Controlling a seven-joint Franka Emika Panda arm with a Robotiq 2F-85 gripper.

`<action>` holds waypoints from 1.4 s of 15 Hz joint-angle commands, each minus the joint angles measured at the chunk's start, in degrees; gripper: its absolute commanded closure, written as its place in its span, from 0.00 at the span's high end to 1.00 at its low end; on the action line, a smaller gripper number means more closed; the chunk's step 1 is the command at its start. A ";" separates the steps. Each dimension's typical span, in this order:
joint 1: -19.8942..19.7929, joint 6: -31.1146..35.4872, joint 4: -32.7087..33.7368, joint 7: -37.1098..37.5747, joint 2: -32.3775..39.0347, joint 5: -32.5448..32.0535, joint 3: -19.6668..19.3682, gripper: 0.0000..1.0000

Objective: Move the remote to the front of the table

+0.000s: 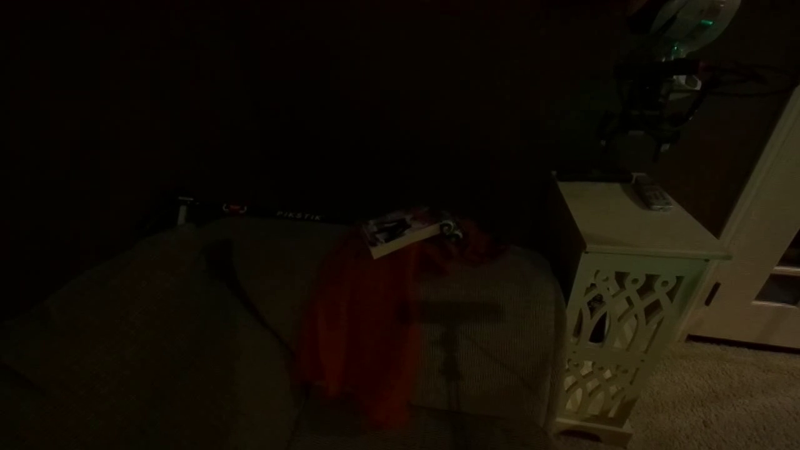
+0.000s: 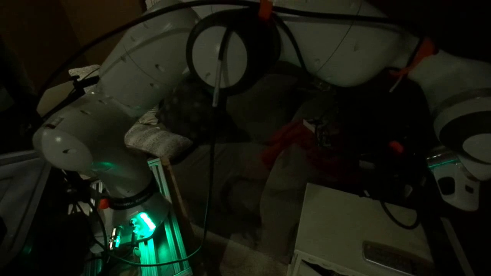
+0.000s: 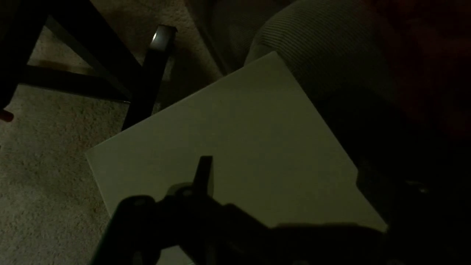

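My claw [image 1: 633,150] hangs in the air, its two fingers [image 1: 662,149] spread well apart in an exterior view, and I can make out nothing in their grip. The wrist view gives me only one finger plainly, a dark prong; the other side of me sinks into shadow.

The light is dim. The biggest thing near me is the couch [image 1: 487,369], ribbed and drab. Next comes my own pale arm [image 2: 138,69], arching across the top of an exterior view from a base [image 2: 119,216] that glows green. Then the table [image 1: 637,225], white, with lattice cut into its side, just beside the couch; my claw is above its top and apart from it. A red cloth [image 1: 369,337] drapes over the couch, and a dark rod [image 1: 300,215] lettered PIKSTIK shows along the couch's upper edge. On the cloth sits a tilted, pale-edged block [image 1: 400,234] with a printed face, book or box, I cannot tell which.

Smallest is the remote [image 1: 654,195], lying flat on the table, toward the back and close to the right-hand edge in an exterior view; in an exterior view the remote [image 2: 387,257] lies by the nearest edge.
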 commanded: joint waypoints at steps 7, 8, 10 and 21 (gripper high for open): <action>-3.13 12.33 -6.67 -25.22 -5.42 -1.63 -1.70 1.00; -3.74 15.74 -9.18 -27.62 -6.85 0.20 -1.51 1.00; -4.26 22.18 -14.43 -31.58 -9.58 1.71 -1.43 1.00; -2.32 37.22 -20.28 -34.45 -9.97 0.16 -3.06 1.00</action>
